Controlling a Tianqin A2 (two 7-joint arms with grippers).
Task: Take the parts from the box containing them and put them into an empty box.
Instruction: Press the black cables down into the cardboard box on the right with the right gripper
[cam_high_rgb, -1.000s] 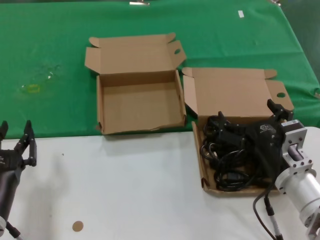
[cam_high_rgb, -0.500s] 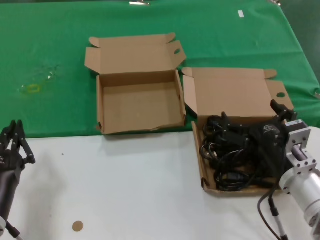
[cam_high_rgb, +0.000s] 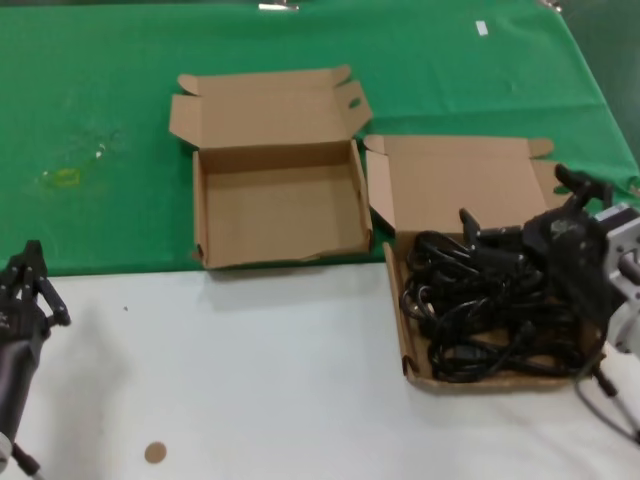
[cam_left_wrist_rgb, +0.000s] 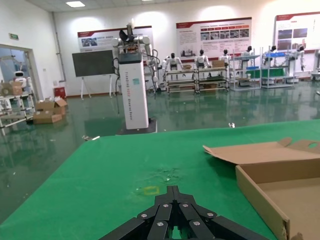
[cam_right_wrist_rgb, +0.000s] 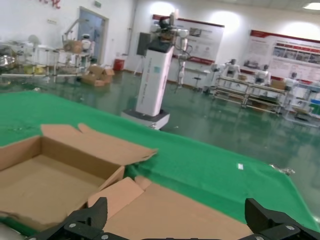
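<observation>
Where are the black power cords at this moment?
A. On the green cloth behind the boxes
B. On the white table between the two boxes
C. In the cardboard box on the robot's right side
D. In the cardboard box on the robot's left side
C: the power cords lie tangled in the right box, beside the right gripper; the left box holds nothing.

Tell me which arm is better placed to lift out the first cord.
Right. The right gripper, fingers spread wide, sits over the power cords in the right-hand box. The left gripper, fingers closed, is at the table's far left, away from both boxes.
</observation>
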